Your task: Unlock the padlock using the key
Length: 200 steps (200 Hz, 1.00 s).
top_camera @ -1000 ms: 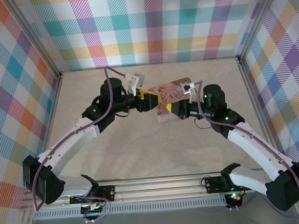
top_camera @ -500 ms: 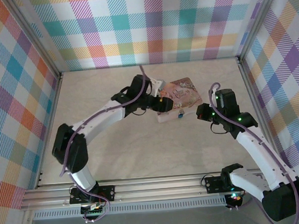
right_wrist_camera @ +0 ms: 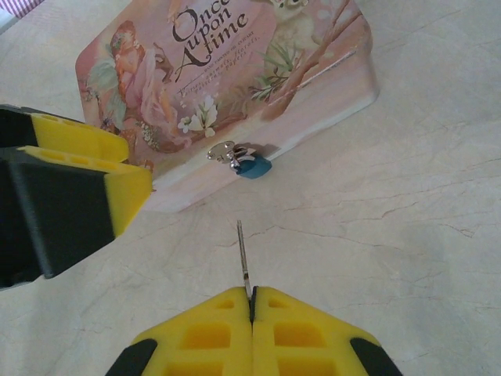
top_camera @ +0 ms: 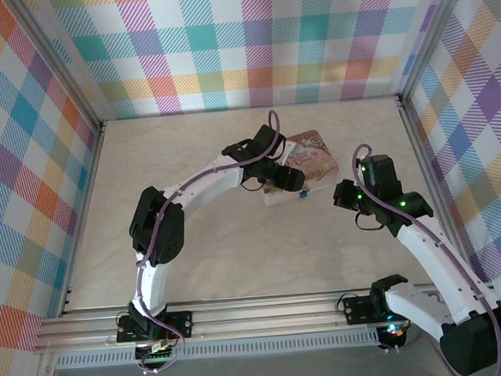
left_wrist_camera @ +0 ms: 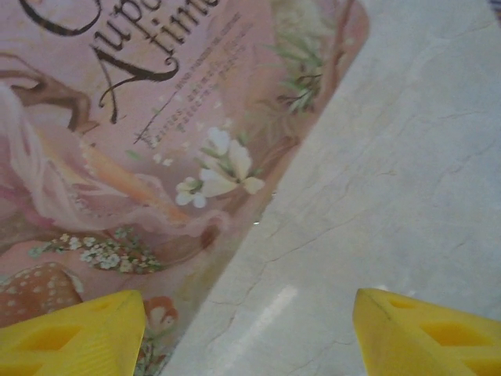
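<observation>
Two claws were near the pink tin (right_wrist_camera: 227,78), which lay flat on the bench (right_wrist_camera: 407,204). The right claw (right_wrist_camera: 252,301) was pressed together on the key (right_wrist_camera: 243,257), a thin metal sliver sticking out from between its yellow pads. The key pointed toward the padlock (right_wrist_camera: 254,167), with a strip of bare bench between its tip and the lock. The padlock hung against the tin's front wall, its blue body low and its silvery shackle (right_wrist_camera: 223,151) up by the lid's edge. The left claw (left_wrist_camera: 250,337) stood wide apart with nothing between its tips, one tip over the lid of the pink tin (left_wrist_camera: 156,117) and the other over the bench (left_wrist_camera: 407,157). In the right wrist view, one of the left claw's fingers (right_wrist_camera: 74,176) sat just beside the tin's left end and covered that corner; whether it touched the tin could not be told. The key's head was buried between the right claw's pads. Both left fingertips were cut off by the bottom of the left wrist view, as was much of the lid by its top and left edges. From above, the padlock (top_camera: 303,194) was a blue speck at the tin's near edge, between the left claw (top_camera: 286,179) and the right claw (top_camera: 341,194), and the key was too small to make out.
</observation>
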{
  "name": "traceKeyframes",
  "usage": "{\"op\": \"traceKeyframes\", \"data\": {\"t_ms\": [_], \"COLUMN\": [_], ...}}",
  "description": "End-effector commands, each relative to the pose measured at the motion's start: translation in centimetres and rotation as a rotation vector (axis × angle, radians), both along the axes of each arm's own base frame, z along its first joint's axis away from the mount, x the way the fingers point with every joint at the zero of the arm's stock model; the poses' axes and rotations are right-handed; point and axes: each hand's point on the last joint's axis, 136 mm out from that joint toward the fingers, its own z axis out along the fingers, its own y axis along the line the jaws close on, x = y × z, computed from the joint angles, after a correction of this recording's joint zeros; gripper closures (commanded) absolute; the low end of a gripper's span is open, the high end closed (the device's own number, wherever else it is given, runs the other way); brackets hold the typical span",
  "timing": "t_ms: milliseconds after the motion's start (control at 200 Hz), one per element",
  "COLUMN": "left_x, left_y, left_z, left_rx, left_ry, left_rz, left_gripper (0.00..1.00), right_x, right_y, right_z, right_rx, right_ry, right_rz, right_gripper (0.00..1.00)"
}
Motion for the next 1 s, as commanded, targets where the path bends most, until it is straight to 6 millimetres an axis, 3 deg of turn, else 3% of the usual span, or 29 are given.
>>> {"op": "traceKeyframes", "data": {"t_ms": [0, 505, 755, 995], "left_x": [-0.5, -1.9, -1.2, 0.8], "left_y": [0.7, 5.1, 10.0, 14.9], "left_z": [-1.0, -2.6, -2.7, -3.2], "left_rx": [0.079, 0.209, 0.194, 0.163], "left_ry": [0.01, 0.053, 0.09, 0.117], "left_rz": [-0.006, 0.034, 0.165, 0.298], "left_gripper": [0.29, 0.27, 0.27, 0.28], "right_x": [-0.2, -0.2, 0.0, 0.5], "right_y": [-0.3, -0.4, 0.2, 1.5], "right_z": [-0.5, -1.0, -0.9, -0.7], "right_rx": [-0.004, -0.012, 0.006, 0.057], "right_ry": [0.021, 0.05, 0.041, 0.025], "right_rz": [-0.014, -0.021, 0.009, 0.056], "right_gripper": [0.98, 0.98, 0.98, 0.98]}}
